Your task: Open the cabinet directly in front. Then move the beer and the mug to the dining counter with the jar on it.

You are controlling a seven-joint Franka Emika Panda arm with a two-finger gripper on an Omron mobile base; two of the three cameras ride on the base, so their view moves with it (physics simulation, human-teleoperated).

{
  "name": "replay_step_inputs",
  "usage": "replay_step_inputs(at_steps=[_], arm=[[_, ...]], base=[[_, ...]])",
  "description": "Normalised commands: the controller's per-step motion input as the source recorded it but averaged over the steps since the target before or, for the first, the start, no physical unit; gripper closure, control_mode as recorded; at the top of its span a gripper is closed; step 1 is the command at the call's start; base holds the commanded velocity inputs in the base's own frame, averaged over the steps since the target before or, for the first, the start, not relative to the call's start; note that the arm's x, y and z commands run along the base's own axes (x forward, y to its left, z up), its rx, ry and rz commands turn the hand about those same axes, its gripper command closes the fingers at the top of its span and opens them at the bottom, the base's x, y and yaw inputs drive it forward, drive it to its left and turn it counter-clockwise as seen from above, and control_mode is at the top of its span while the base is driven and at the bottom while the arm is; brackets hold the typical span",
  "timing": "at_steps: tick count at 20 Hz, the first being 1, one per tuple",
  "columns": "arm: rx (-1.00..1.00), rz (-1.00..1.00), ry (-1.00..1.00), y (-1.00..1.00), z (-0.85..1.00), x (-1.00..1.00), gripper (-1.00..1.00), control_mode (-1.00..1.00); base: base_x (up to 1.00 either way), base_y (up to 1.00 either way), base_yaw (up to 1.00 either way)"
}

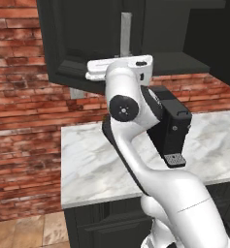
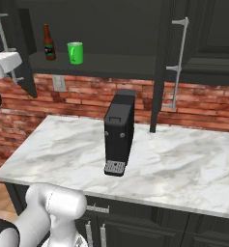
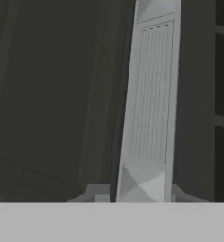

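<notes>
Two things stand on the dark inner shelf of the cabinet (image 2: 111,65), whose black raised-panel doors are swung open: the beer (image 2: 49,43), a slim brown bottle with a long neck, and just to its right, apart from it, the mug (image 2: 76,53), bright green, cylindrical, shorter than the bottle, with its handle on the left side. The bottle carries a dark label with a small pale mark on it, too small to read. The right door hangs open with its long brushed-silver bar handle (image 2: 179,62) facing the room; the left door (image 1: 87,43) is also swung out, and in the left base view the white hand sits right at its lower edge beside that door's silver handle (image 1: 126,34). In the hand view this handle (image 3: 151,104) runs as a pale ribbed bar close in front of the camera, between the tips of the pincer (image 3: 134,194); whether the jaws press on it or stand loose around it cannot be told. Below the cabinet lies a white-grey marble tabletop (image 2: 183,164) on black base cabinets, carrying a black coffee machine (image 2: 119,132), against a red brick wall (image 1: 19,106) with a pale wall socket (image 2: 59,83).
</notes>
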Motion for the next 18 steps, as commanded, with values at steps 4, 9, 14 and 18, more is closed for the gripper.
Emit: replay_step_inputs(at_steps=[4, 9, 14, 18], arm=[[-0.10, -0.17, -0.25, 1.00, 0.17, -0.60, 1.00, -1.00], [-0.05, -0.20, -0.07, 0.96, 0.02, -0.17, -1.00, -1.00], [0.00, -0.04, 0.01, 0.20, 0.00, -0.02, -1.00, -1.00], [0.00, -0.03, -0.08, 0.18, 0.00, -0.75, -1.00, -1.00]], base=[[0.00, 0.00, 0.00], [0.00, 0.00, 0.00], [0.00, 0.00, 0.00], [0.00, 0.00, 0.00]])
